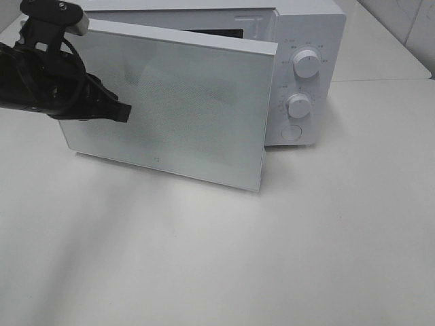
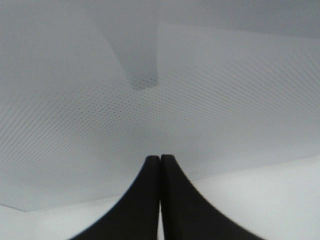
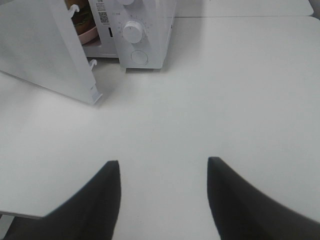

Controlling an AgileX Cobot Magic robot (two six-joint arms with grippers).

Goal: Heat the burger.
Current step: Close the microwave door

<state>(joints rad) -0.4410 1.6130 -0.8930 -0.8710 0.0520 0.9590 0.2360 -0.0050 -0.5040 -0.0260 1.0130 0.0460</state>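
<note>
White microwave (image 1: 309,34) sits at the back of the desk (image 1: 285,258). Its door (image 1: 183,102) is swung partway, neither latched nor fully open.

Burger (image 3: 80,17) is already inside the cavity on a pink plate (image 3: 91,35). Only a sliver shows past the door's free edge in the right wrist view. In the exterior view the door hides it.

Progress, my read:
- Loading looks done.
- Remaining: push the door until it latches, then set the upper knob (image 1: 306,66) and/or lower knob (image 1: 298,105) to start heating.
- No gripper is at the knobs now.

Left gripper (image 1: 121,112): jaws pressed together with nothing between them. The tip is at the door's outer face, on the hinge-side part of the panel. It looks like contact, but I can't confirm. The door panel stands between this gripper and the burger.

Right gripper (image 3: 162,167): jaws wide apart and empty, hovering over bare desk in front of the microwave. The burger is well apart from it, ahead and past the door's free edge.

Risk guess: a push near the hinge gives poor leverage, so the door may stop short of latching.
</note>
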